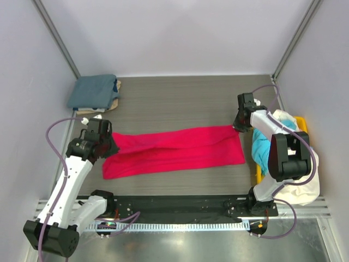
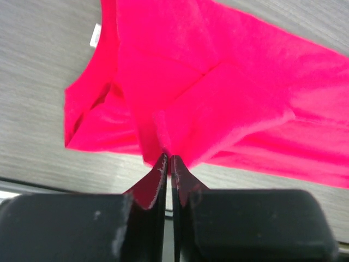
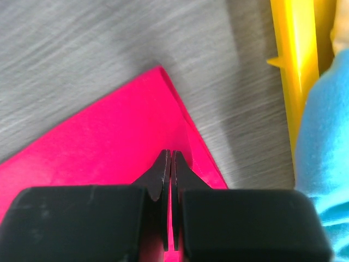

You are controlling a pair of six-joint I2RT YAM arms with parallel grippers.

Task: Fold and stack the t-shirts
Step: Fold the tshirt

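A bright red-pink t-shirt (image 1: 174,150) lies across the middle of the table as a long band folded lengthwise. My left gripper (image 1: 113,143) is at its left end, jaws shut on a fold of the red-pink cloth (image 2: 218,82) at the tips (image 2: 168,157). My right gripper (image 1: 238,129) is at the far right corner of the shirt, shut on the hem (image 3: 98,147), with red showing between its fingers (image 3: 172,154). A folded slate blue-grey t-shirt (image 1: 92,90) sits at the back left on top of a tan one (image 1: 116,86).
A yellow bin (image 1: 301,121) stands at the right edge, close to my right arm, with a cyan shirt (image 1: 260,147) and a cream-white shirt (image 1: 302,188) spilling out of it. Its rim (image 3: 292,65) and the cyan cloth (image 3: 327,136) lie just right of my right gripper. Walls enclose three sides.
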